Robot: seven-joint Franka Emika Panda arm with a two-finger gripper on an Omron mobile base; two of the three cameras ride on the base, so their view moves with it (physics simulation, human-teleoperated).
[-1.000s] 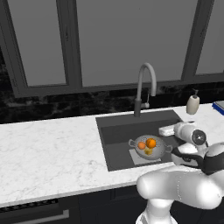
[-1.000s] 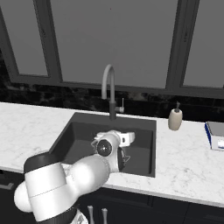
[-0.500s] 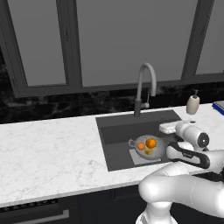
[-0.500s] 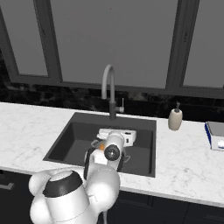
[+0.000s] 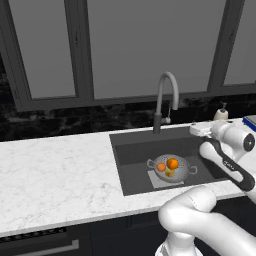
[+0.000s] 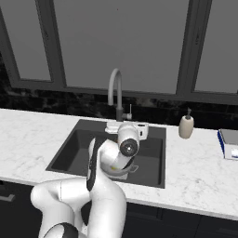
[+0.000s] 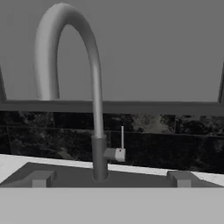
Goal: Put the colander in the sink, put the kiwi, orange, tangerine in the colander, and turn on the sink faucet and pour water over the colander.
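The colander (image 5: 171, 168) sits on the floor of the sink (image 5: 134, 150) and holds two orange fruits (image 5: 173, 163) and the small yellowish-green kiwi (image 5: 170, 173). The gooseneck sink faucet (image 7: 94, 109) stands straight ahead in the hand view, its thin side lever (image 7: 122, 139) upright to the right of the stem. My gripper (image 7: 110, 179) is open and empty, its fingertips (image 7: 41, 178) level with the faucet base and short of it. In the left base view the gripper (image 5: 196, 130) hovers above the sink's right side, right of the faucet (image 5: 165, 100). No water stream is in view.
A beige soap pump bottle (image 6: 186, 126) stands on the counter right of the sink (image 6: 74, 148). A blue and white object (image 6: 229, 142) lies at the far right. White marble counter (image 5: 55, 170) stretches left. Dark windows and a black backsplash (image 7: 183, 140) rise behind the faucet (image 6: 116, 95).
The hand has lifted from above the colander and turned toward the faucet. The colander and fruits have not moved.
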